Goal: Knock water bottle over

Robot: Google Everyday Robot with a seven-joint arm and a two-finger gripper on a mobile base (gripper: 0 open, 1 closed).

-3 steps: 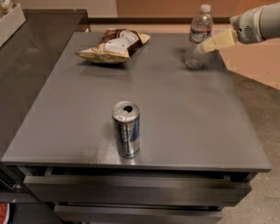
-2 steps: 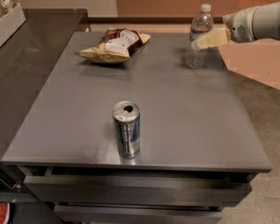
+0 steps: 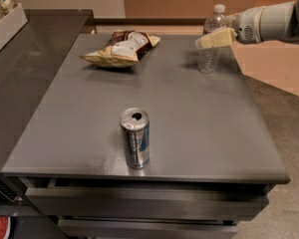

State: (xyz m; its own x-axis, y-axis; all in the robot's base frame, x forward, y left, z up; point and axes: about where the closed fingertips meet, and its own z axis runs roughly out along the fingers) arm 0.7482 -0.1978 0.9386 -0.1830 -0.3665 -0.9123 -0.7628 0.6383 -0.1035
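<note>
The water bottle (image 3: 209, 59) is a small clear plastic bottle with a white cap. It stands upright near the far right corner of the grey table (image 3: 189, 123). My gripper (image 3: 215, 38) comes in from the right on a white arm (image 3: 269, 23). Its cream-coloured tip lies across the bottle's middle and hides the label band. It looks to be against the bottle or just in front of it; I cannot tell which.
A silver-blue drink can (image 3: 135, 138) stands open near the table's front edge. A crumpled chip bag (image 3: 120, 48) lies at the far left-centre. A dark counter (image 3: 30, 68) adjoins on the left, with a white tray (image 3: 6, 25) of packets. Drawers (image 3: 139, 200) sit below the front edge.
My gripper has moved left, from beside the bottle's right side to across its middle. The bottle still stands upright. The can and the bag have not moved.
</note>
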